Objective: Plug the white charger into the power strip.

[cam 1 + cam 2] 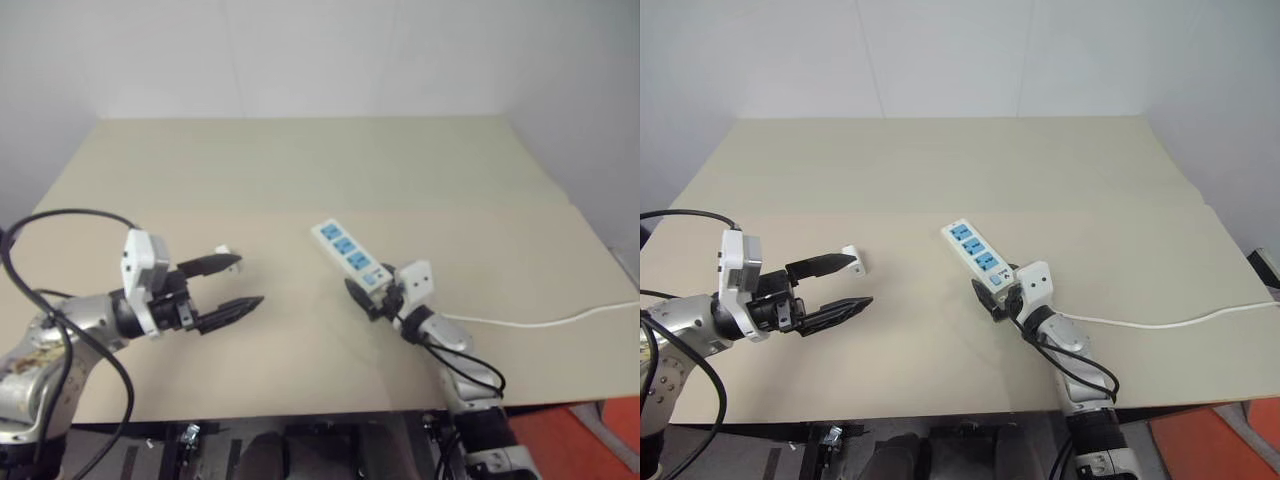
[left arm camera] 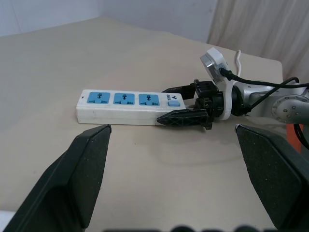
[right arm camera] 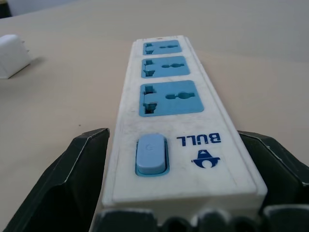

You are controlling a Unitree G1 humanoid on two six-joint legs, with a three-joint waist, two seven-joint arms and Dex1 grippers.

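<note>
Beige table [image 1: 940,180], pale wall behind. Power strip [image 1: 973,252] mid-table: long white bar, three blue sockets, blue switch at near end, thin cable [image 1: 1180,322] trailing right. Right gripper [image 1: 992,296] fingers spread, straddling switch end, contact unclear. White charger [image 1: 853,260] lying left of strip, beside left gripper [image 1: 845,284], wide open, empty.

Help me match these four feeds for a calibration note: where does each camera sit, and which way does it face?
Left eye view: on the head, looking down over the table; both arms show.
Right eye view: beside it, same scene; the white charger lies by the left gripper.
Left wrist view: along its own open fingers toward the power strip and the right gripper.
Right wrist view: along the strip's switch end, straddled by its fingers.
All four share the strip.
</note>
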